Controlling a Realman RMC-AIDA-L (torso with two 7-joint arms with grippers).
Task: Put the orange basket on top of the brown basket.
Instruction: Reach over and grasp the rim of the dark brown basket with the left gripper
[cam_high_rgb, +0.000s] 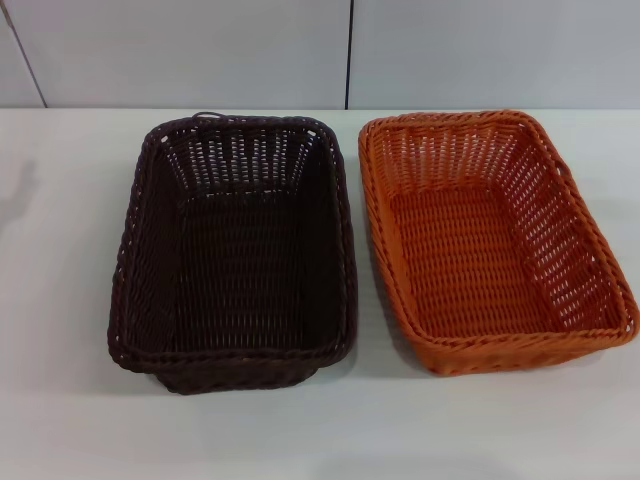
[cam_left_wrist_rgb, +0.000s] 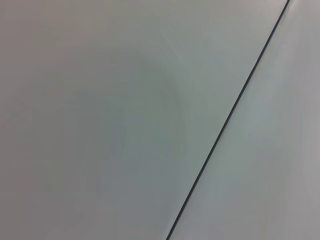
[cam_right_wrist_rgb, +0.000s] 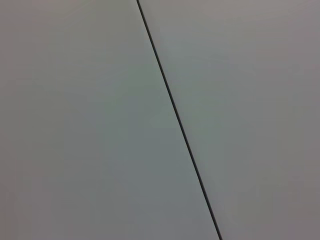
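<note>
The pale, smooth white counter (cam_high_rgb: 60, 300) fills most of the head view, and behind it stands a light grey panelled wall (cam_high_rgb: 180, 50) divided by a thin dark vertical seam (cam_high_rgb: 349, 50).

On the counter, toward the robot's left, sits the very dark brown rectangular woven wicker-style basket (cam_high_rgb: 150, 290) with sloping openwork sides and a braided rim, upright and empty. Just beside it, on the robot's right, sits the bright orange rectangular woven wicker-style basket (cam_high_rgb: 590, 270) of like size, also upright and empty, turned slightly askew. The two baskets are side by side with their rims close together at the far end, but they do not overlap; the orange basket rests on the counter, not on the brown basket.

Neither arm nor tool appears in the head view. Each wrist view shows only a flat grey panel (cam_left_wrist_rgb: 100, 120) crossed by a dark seam (cam_right_wrist_rgb: 175, 110), so neither tool's spread can be told.
</note>
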